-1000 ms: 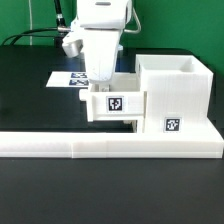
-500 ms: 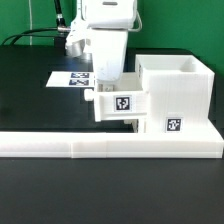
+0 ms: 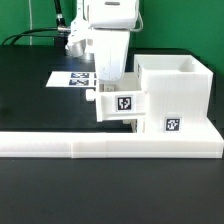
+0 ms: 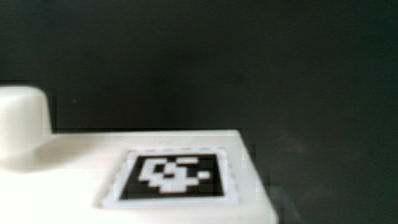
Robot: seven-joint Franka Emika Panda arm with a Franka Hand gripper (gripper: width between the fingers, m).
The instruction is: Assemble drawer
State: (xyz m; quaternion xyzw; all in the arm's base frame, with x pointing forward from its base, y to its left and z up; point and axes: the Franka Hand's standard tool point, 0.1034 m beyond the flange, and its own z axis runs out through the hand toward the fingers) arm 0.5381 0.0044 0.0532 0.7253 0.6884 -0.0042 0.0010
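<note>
The large white cube-like housing stands at the exterior view's right, against the border wall, with a tag on its front. A small white tray with a tag and a round knob sits level against the housing's left face, off the table. My gripper comes down onto the tray from above and is shut on it; its fingertips are hidden behind the tray. In the wrist view the tray's tagged face fills the near part, with the knob at one side. No fingers show there.
The long low white border wall runs across the front. The marker board lies flat on the black table behind the tray. Cables hang at the back, on the exterior view's left.
The gripper and the small tray have moved together toward the exterior view's right, closer into the housing. The housing has not moved.
</note>
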